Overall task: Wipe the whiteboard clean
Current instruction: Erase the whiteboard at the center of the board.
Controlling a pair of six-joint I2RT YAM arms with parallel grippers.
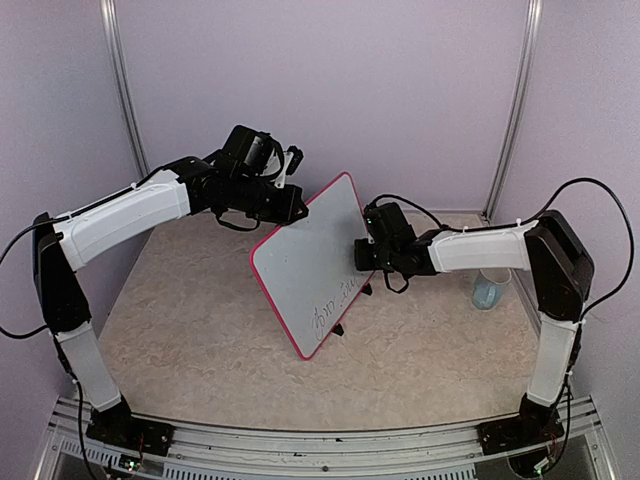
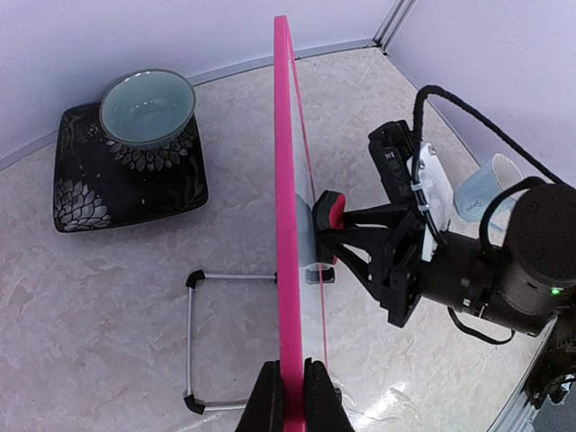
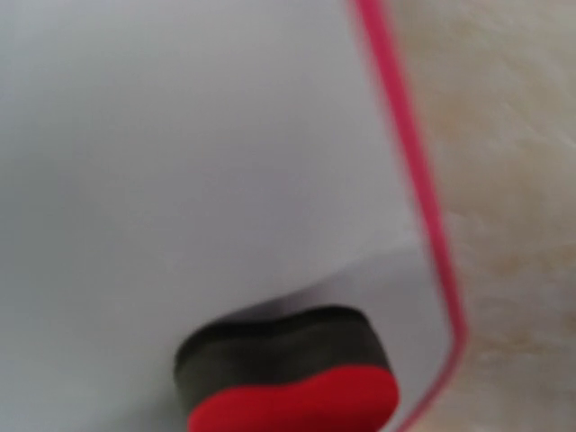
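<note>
The whiteboard (image 1: 305,262), white with a pink-red frame, stands tilted on the table with dark handwriting (image 1: 335,305) near its lower end. My left gripper (image 1: 293,207) is shut on its top edge; the left wrist view shows the fingers (image 2: 270,396) pinching the pink frame (image 2: 283,180). My right gripper (image 1: 362,252) is shut on a red and black eraser (image 2: 328,211) and holds it against the board's face. In the right wrist view the eraser (image 3: 288,378) touches the white surface (image 3: 180,135) near a corner. The right fingers are hidden there.
A black patterned square plate (image 2: 90,193) with a teal bowl (image 2: 147,106) sits behind the board. The board's wire stand (image 2: 191,337) rests on the table. A pale blue cup (image 1: 488,290) stands at the right. Walls enclose the table.
</note>
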